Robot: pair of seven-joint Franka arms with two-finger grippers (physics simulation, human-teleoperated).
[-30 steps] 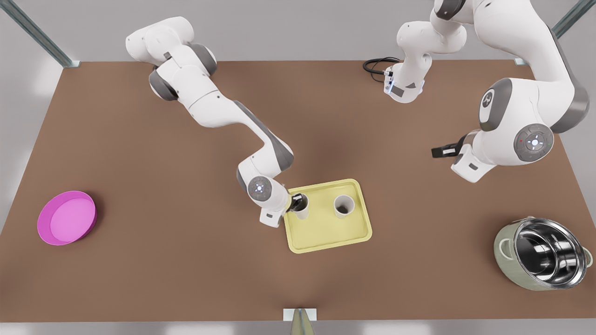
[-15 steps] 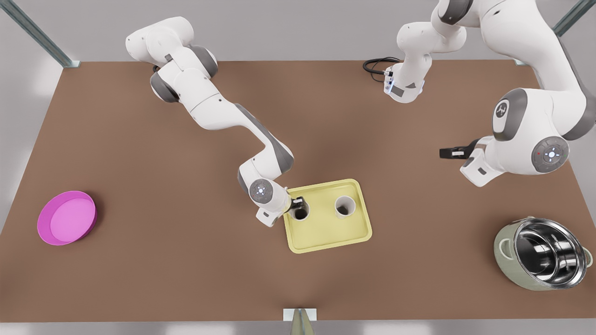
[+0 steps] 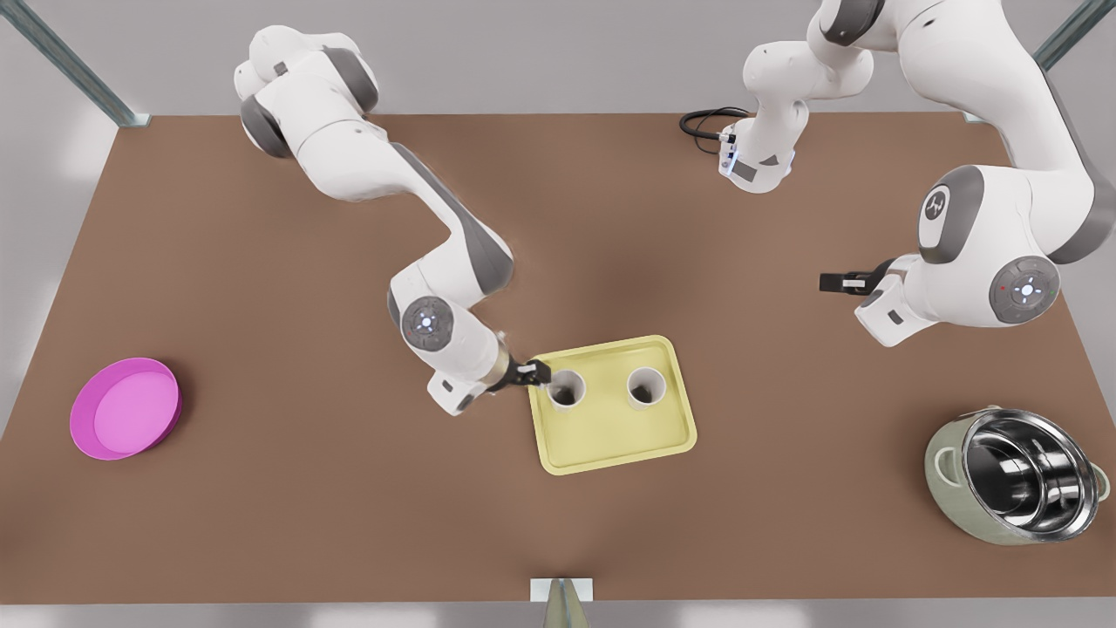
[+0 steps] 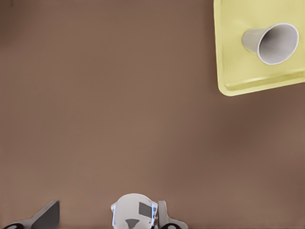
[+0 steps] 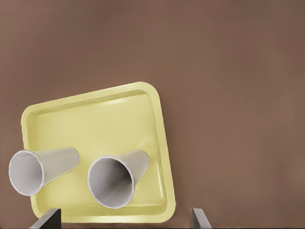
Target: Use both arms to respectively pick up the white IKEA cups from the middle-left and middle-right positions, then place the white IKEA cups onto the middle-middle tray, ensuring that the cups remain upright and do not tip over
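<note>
- The right tool (image 3: 534, 373) is hanging just off the tray's (image 3: 610, 440) edge, on the front view's left, with its fingers (image 5: 47, 220) spread wide and holding nothing.
- One white cup (image 3: 567, 389) is standing upright on the tray right in front of this tool, not touching it.
- The other white cup (image 3: 645, 387) is standing upright just past the first one.
- The left tool (image 3: 828, 281) is waiting over the counter (image 3: 349, 523), well apart from the tray, fingers spread and holding nothing.
</note>
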